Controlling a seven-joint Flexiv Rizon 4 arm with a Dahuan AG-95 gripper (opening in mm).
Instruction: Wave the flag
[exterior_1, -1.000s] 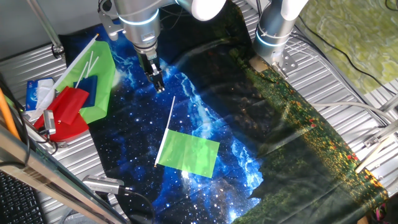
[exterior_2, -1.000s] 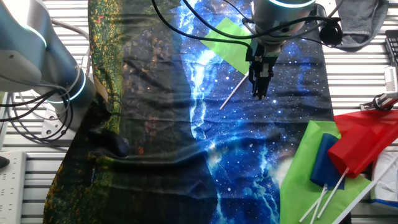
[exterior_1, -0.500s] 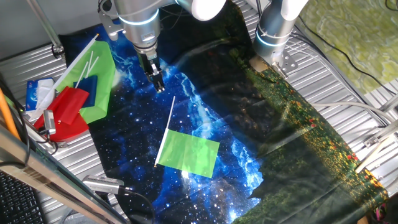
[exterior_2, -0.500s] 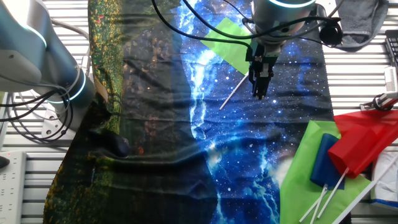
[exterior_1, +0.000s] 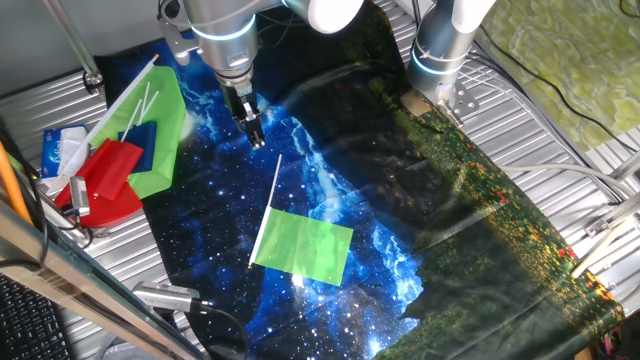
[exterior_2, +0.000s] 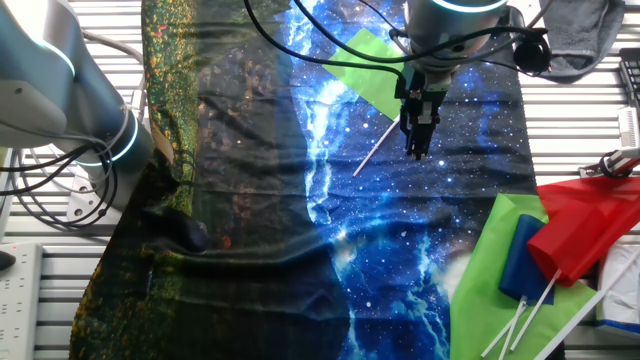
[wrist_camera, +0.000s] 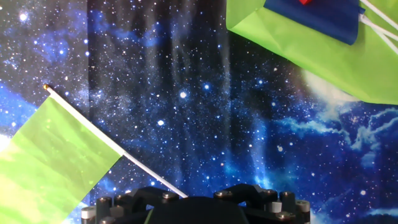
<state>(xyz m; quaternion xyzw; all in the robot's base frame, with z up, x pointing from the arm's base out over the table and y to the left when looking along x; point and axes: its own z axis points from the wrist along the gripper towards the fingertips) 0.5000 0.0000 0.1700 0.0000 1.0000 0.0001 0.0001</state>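
The flag is a small bright-green cloth on a thin white stick. It lies flat on the starry blue cloth. My gripper hovers just beyond the bare end of the stick, a little to its left, and holds nothing. Its fingers look pressed together. In the other fixed view the gripper hangs right beside the stick, below the green cloth. In the hand view the flag lies at lower left and its stick runs under the gripper body. No fingertips show there.
A pile of other flags lies at the cloth's edge: a larger green one, a blue one and a red one, with white sticks. A second robot arm base stands at the back. Ribbed metal table surrounds the cloth.
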